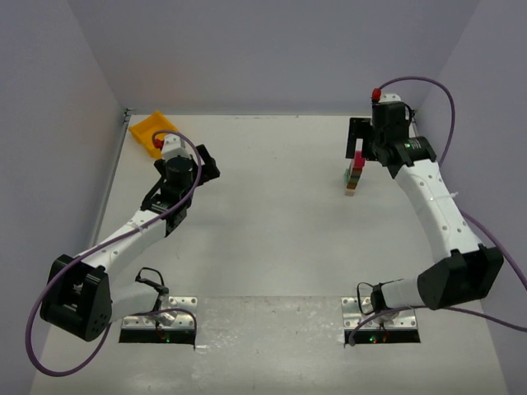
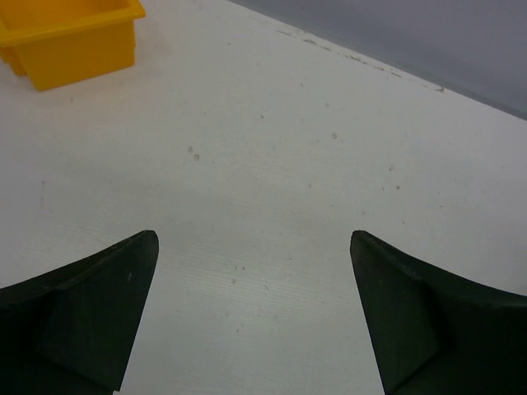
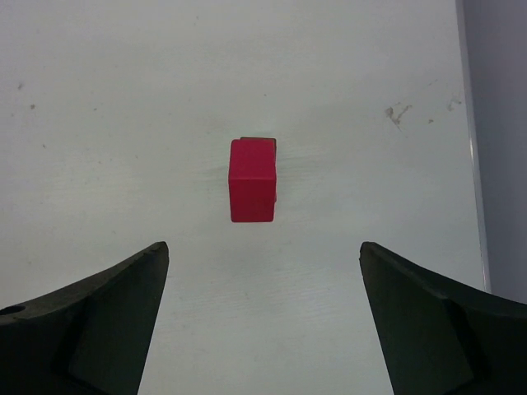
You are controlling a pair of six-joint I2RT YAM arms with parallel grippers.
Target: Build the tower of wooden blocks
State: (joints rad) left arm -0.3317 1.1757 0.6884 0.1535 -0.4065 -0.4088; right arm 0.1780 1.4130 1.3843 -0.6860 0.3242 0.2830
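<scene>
While right end effector [image 3: 263, 247] hangs spread, wood block tower [image 3: 252, 181] beneath

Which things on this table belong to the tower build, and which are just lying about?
Job: narrow multicoloured wooden block tower, magenta cube topmost; right arm's fingers, open, over it.
Lying about: yellow plastic bin.
</scene>
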